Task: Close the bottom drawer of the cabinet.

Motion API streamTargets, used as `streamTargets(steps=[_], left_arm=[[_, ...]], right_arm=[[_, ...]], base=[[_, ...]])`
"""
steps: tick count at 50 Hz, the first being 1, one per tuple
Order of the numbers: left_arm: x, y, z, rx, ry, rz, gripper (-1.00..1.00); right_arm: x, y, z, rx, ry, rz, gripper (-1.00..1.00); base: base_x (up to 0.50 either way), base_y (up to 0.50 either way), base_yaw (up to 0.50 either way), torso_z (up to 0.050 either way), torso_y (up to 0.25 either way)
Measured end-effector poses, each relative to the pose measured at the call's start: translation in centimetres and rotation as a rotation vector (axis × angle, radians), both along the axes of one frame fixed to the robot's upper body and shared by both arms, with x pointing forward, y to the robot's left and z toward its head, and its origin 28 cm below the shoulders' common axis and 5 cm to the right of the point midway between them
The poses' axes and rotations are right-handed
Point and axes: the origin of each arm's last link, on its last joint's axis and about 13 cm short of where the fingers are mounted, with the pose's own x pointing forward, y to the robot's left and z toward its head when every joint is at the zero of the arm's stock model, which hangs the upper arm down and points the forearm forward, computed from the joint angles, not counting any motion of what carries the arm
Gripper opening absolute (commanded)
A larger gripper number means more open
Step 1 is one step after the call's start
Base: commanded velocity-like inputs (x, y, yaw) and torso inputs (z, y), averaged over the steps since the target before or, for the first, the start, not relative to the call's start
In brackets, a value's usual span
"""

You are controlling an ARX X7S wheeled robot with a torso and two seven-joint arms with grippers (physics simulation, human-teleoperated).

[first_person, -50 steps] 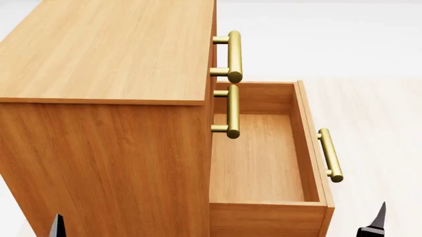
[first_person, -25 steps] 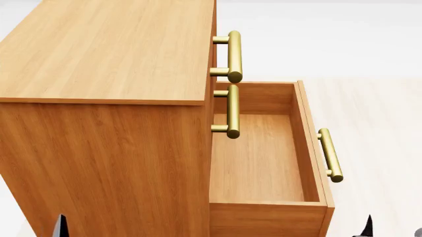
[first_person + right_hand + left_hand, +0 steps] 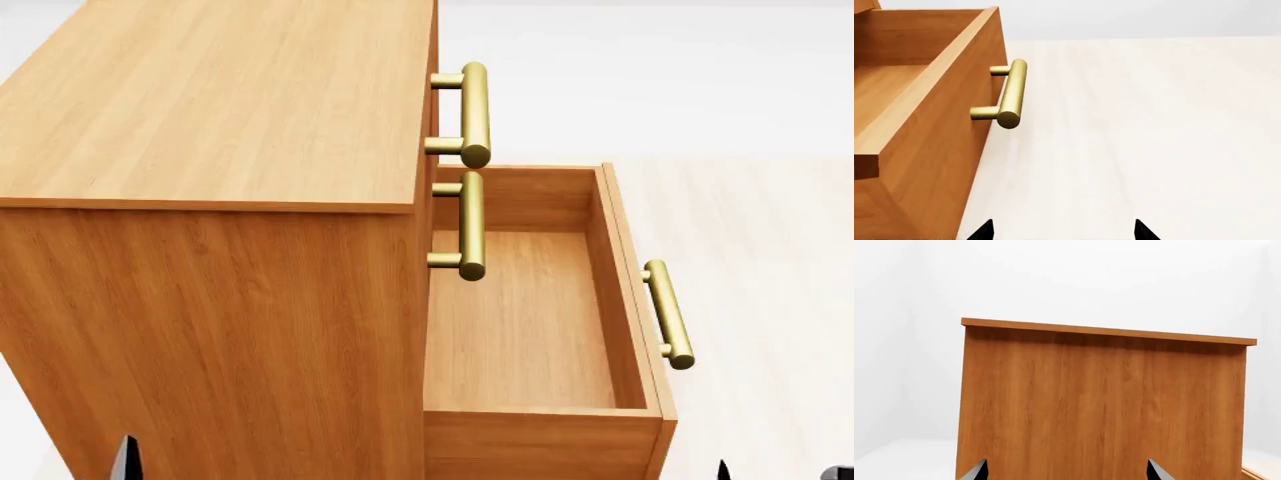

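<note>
Right gripper (image 3: 1062, 231): fingertips spread apart, holding nothing, touching nothing, poised over pale wood-look floor (image 3: 1154, 125) beside the drawer front. Left gripper (image 3: 1066, 471): fingertips likewise apart and unladen, facing the cabinet's plain side panel. Cabinet (image 3: 214, 200): tall, orange-brown wood grain, upper two drawers shut, each with a brass bar handle. Bottom drawer (image 3: 534, 330): pulled well out from the cabinet front, interior bare wood, no contents. Brass handle (image 3: 1009, 94) on its outer face, unobstructed, apart from both grippers. Floor beside the drawer front bare.
</note>
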Motion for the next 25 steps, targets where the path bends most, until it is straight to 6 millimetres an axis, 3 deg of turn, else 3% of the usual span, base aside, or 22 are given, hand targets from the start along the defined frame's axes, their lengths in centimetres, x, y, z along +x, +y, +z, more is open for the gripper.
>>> streamTargets(steps=[25], left_arm=[[0.11,0.03,-0.20,0.000,0.003,-0.001,1.00]], right_arm=[[0.44,0.27,0.97,0.022,-0.023,0.041,1.00]], base=[[0.00,0.00,0.00,0.000,0.000]])
